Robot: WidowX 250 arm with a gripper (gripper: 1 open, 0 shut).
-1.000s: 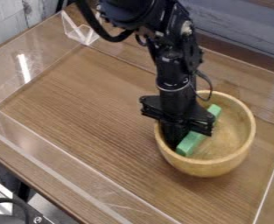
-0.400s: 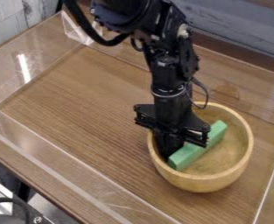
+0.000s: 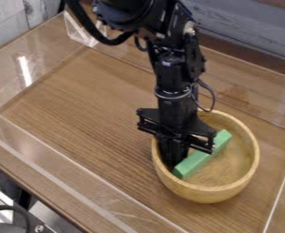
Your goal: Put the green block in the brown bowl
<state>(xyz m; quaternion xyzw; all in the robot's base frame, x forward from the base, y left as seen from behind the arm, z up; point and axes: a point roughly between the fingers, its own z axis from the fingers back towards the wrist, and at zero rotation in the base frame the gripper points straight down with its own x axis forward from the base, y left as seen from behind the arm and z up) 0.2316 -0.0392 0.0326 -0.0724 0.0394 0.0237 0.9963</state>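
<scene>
A wood-grain table (image 3: 72, 109) with a glossy sheen carries low clear plastic walls (image 3: 17, 146) along its edges, and pale planks back the scene. Open tabletop spreads wide to the left of the jaws; the right edge lies near. The black gripper (image 3: 178, 157) points down into the round, thick-rimmed brown bowl (image 3: 236, 182), jaws narrowed onto the flat green block (image 3: 208, 153), which slants just right of them inside the bowl.

A light-brown wooden bowl (image 3: 211, 170) is showing fine grain and a smooth, matt rim. Inside it, a green block (image 3: 206, 153) is looking like plain, smooth plastic. The table (image 3: 84, 100) is showing streaked wood grain, with glossy clear panels (image 3: 23, 64) standing at nine o'clock.
</scene>
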